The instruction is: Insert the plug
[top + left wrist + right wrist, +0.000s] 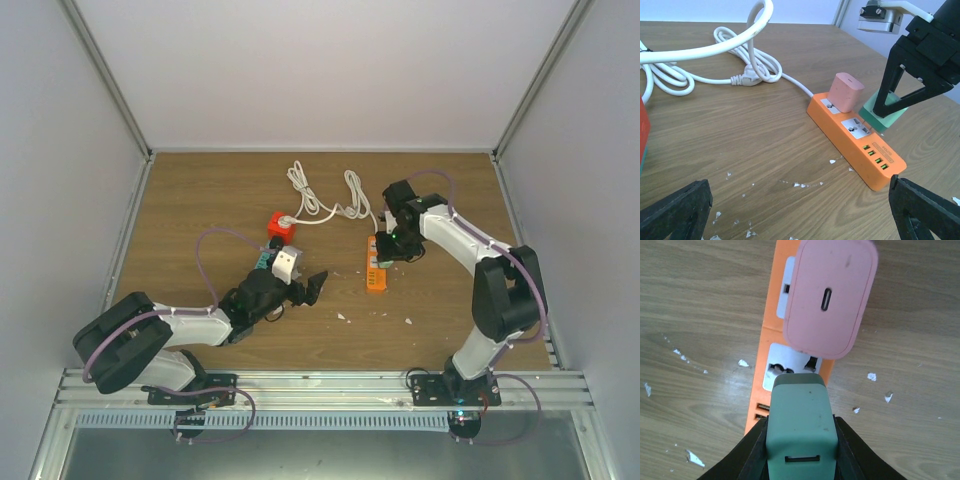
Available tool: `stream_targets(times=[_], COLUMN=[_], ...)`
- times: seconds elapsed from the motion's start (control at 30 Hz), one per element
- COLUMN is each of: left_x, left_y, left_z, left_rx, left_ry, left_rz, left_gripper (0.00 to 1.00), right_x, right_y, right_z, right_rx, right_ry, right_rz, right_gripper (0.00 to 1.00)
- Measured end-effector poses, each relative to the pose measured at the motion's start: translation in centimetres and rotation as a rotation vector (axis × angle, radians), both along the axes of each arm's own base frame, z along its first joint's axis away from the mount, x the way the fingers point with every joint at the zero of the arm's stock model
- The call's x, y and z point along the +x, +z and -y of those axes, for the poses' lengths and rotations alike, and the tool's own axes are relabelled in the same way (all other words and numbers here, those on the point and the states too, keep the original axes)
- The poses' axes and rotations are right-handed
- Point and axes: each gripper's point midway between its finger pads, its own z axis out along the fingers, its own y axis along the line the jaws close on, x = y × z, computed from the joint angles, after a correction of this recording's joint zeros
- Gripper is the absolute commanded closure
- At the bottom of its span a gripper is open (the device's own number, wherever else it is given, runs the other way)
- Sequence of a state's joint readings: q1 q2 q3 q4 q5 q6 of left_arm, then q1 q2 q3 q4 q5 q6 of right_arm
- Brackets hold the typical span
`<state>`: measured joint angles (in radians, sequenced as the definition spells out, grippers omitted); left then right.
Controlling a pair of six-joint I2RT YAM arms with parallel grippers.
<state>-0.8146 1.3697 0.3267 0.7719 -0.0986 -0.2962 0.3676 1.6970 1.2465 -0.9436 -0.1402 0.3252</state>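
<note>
While the right gripper (800,452) clamps the green plug (800,415) at the orange power strip's (840,140) free socket, a pink charger (846,92) fills 1 neighbouring socket. The left gripper (800,210) has its fingers spread wide apart.

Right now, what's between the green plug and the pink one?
An empty white socket on the orange power strip. The right wrist view shows it, with the green plug held in the right hand.

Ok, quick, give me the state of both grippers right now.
Left gripper: open, fingers wide apart, holding nothing.
Right gripper: shut on the green plug, at the orange power strip.
</note>
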Motion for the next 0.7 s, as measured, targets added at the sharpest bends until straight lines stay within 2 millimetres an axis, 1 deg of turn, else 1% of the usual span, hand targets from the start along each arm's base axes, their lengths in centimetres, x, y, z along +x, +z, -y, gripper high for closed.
stream_targets(times=[0.37,0.7], left_x=[0.00,0.00], left_y=[0.00,0.00], left_z=[0.00,0.00], left_rx=[0.001,0.001], left_ry=[0.000,0.000], left_rz=[0.000,0.001], left_gripper=[0.01,0.01], right_x=[0.58,0.70], right_y=[-0.11,-0.30], right_z=[0.17,0.38], right_rx=[-0.022,-0.038], right_ry=[0.001,-0.002], right_rz=[0.011,0.012], right_gripper=[0.99,1.00])
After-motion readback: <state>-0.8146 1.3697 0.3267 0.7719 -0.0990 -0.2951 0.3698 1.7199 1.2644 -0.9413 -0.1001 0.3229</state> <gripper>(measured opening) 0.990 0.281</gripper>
